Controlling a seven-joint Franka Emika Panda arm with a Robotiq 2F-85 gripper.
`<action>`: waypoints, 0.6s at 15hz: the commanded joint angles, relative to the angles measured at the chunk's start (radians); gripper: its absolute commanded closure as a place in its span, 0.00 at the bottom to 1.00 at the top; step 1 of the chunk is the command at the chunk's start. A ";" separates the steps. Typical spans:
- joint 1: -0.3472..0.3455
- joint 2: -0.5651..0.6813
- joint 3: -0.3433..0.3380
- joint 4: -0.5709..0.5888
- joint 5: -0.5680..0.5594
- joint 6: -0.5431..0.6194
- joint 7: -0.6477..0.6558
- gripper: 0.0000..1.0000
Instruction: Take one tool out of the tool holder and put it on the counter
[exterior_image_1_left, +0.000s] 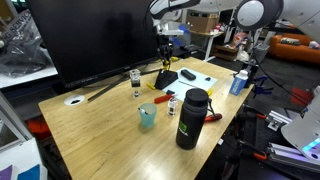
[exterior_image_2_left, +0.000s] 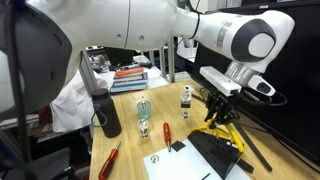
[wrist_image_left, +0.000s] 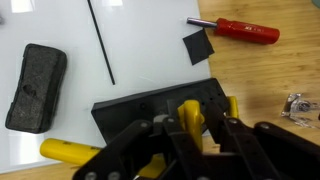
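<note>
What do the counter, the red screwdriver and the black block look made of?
Counter: matte light wood or laminate, by its plank grain. Screwdriver: glossy red handle, probably plastic; grey shank, likely metal. Black block: dull, finely textured, perhaps foam or rubber; unclear.

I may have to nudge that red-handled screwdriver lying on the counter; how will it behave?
The red-handled screwdriver looks rigid, so it should move as one piece. Its handle appears rounded, so a sideways push would probably roll it across the counter. Lying flat, it is unlikely to tip.
</note>
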 joint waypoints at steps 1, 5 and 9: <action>-0.020 0.031 0.020 0.060 0.029 -0.038 -0.010 0.97; -0.022 0.035 0.022 0.064 0.030 -0.046 -0.011 0.96; -0.026 0.030 0.027 0.063 0.035 -0.043 -0.011 0.96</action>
